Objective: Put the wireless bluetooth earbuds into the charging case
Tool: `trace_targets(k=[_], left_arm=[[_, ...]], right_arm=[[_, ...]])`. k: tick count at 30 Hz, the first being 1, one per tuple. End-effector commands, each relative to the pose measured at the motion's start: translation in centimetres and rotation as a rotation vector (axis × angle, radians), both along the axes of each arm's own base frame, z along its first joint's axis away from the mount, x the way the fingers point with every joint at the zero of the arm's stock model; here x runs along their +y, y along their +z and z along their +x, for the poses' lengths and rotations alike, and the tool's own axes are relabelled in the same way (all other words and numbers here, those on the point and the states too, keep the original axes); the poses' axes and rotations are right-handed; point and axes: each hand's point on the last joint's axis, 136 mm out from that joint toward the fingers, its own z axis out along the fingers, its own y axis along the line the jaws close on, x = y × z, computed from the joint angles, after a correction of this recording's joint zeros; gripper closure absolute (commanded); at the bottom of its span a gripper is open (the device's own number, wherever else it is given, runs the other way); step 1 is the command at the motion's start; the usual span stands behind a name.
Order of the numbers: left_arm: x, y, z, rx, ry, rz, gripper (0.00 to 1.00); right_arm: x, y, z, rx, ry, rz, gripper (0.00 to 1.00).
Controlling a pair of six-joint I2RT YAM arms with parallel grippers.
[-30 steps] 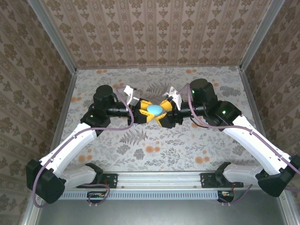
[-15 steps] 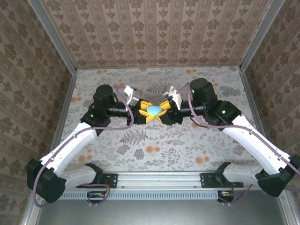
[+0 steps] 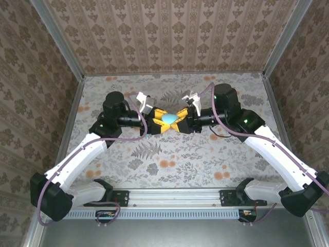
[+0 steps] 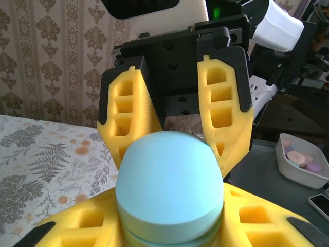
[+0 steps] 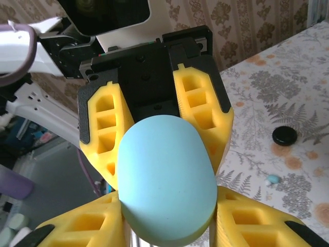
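Observation:
The charging case point(image 3: 168, 119) is a smooth teal pod with its lid down, held in the air over the middle of the table between both arms. My left gripper point(image 3: 157, 122) is shut on it from the left, its yellow fingers point(image 4: 72, 229) hugging the case point(image 4: 169, 190). My right gripper point(image 3: 180, 122) is shut on the same case point(image 5: 167, 180) from the right, its fingers point(image 5: 252, 221) on either side. On the table below lie a tiny teal earbud point(image 5: 273, 179) and a small black round disc point(image 5: 285, 136).
Patterned walls close in the floral table point(image 3: 175, 154) on three sides, and a metal rail point(image 3: 175, 195) runs along the near edge. Off the table, the left wrist view has a white tray point(image 4: 288, 172) of pastel pieces.
My right gripper's jaws have closed in onto the case, which my left gripper was holding all along. The case has stayed almost where it was.

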Motion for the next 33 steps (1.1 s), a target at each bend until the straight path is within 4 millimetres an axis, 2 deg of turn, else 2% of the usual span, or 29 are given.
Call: trace_targets(k=[1,11,17,26,33], left_arm=[[-0.1,0.7,-0.8,-0.028,-0.050,-0.015,0.80],[-0.3,0.8,-1.0,-0.033,-0.057,-0.016,0.81],[-0.2,0.5,-0.8,-0.036,-0.040,-0.013,0.81],[-0.3,-0.1,-0.3,-0.034,-0.008,-0.007,0.81],[-0.2,-0.7,0.5,-0.015,0.020,-0.001,0.81]], right_arm=[[-0.4,2.9,1.2,0.030,-0.046,0.119,0.64],[-2.1,2.1,3.8,0.101,-0.202,0.105,0.52],[-2.8,1.9,4.7,0.121,-0.269,0.103,0.48],[-3.5,0.7,5.2,0.167,-0.338,0.078,0.47],[-3.9,1.6,4.8,0.172,-0.349,0.115,0.43]])
